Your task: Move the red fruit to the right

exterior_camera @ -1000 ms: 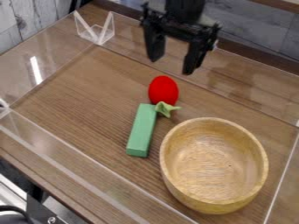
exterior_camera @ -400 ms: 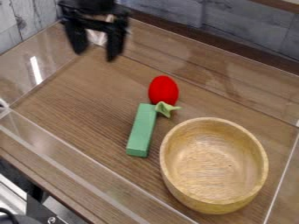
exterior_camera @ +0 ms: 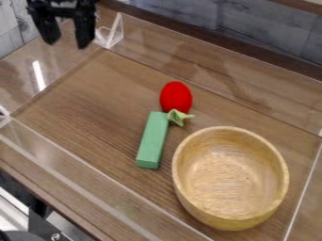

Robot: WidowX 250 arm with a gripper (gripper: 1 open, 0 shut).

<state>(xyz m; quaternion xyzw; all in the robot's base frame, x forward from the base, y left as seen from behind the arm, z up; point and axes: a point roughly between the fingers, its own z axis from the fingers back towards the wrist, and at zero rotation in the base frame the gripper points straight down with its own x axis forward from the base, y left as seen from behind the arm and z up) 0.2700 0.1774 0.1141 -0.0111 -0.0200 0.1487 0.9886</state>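
The red fruit (exterior_camera: 175, 95) is lying on the wooden bench (exterior_camera: 88, 115) above the green block (exterior_camera: 152, 139) and wooden bowl (exterior_camera: 229, 178); the blurred fingers are hovering top left, spread apart.

On the worktop (exterior_camera: 75, 132), the fruit (exterior_camera: 176, 96) lies behind the bowl (exterior_camera: 231, 178) and the block (exterior_camera: 152, 140). The block lies to the left of the bowl. The hand is at the far left, behind the block.
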